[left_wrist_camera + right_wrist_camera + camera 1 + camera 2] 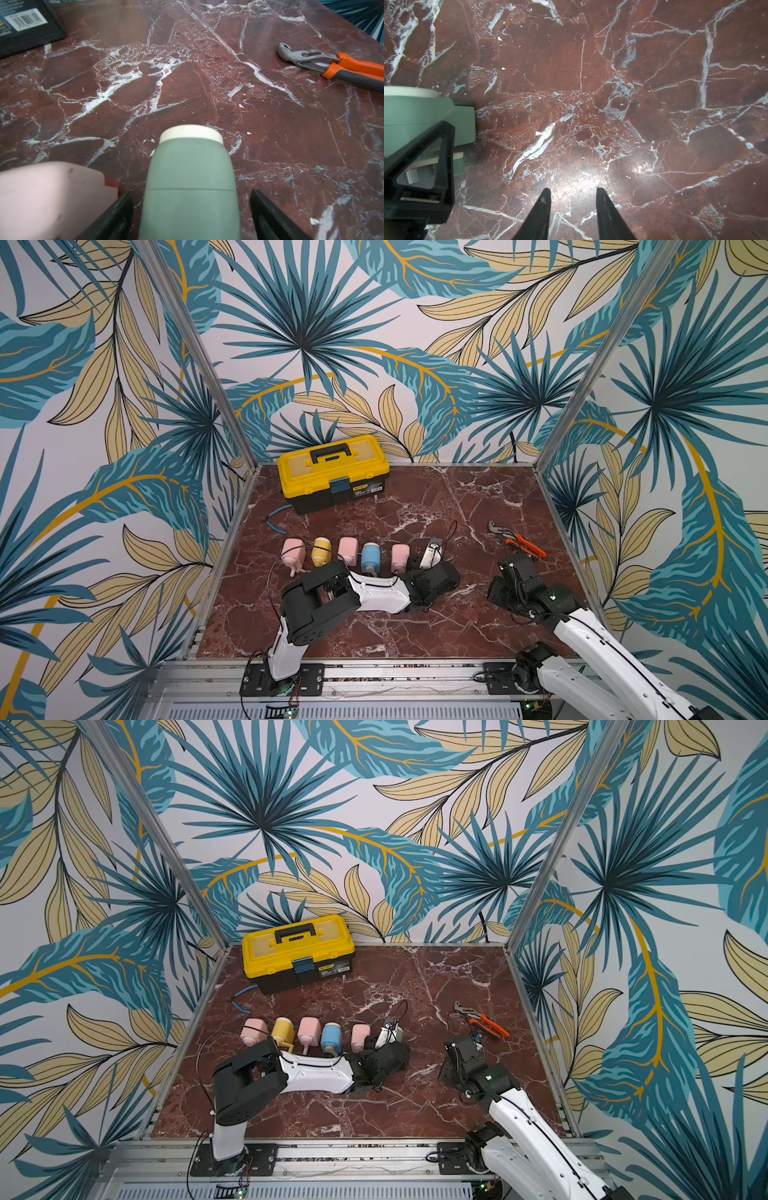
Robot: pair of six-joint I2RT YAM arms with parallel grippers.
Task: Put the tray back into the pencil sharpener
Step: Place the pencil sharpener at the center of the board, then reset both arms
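Pencil sharpener (190, 176): sage-green body with a white cap, resting on the marble tabletop (457, 506) near its middle, at the right-hand end of a row of like objects.
Tray: not distinguishable as a separate part in any view (a seam crosses the green body in the left wrist view, but which side of it is tray cannot be told).
Cutters (279, 511): blue-handled, lying at the far left of the tabletop, just in front of the toolbox's left corner.
Toolbox (332, 472): yellow lid, black base and handle, lid down, at the back left near the wall.
Row of sharpeners (348, 551): five, side by side, reading pink, yellow, pink, blue, pink; the left arm's forearm lies across in front of them.
Pink sharpener (52, 197): last of the five, just beside the green one; whether the two touch cannot be told.
Left gripper (190, 192): jaws spread to either side of the green body, a strip of marble visible between each finger and the body, so nothing is clamped.
Right gripper (573, 189): well to the right of the green sharpener, pointed down at bare marble; jaws parted, with only tabletop between them.
Pliers (320, 60): grey metal head, orange-and-grey handles, lying flat near the right edge, beyond the right gripper.
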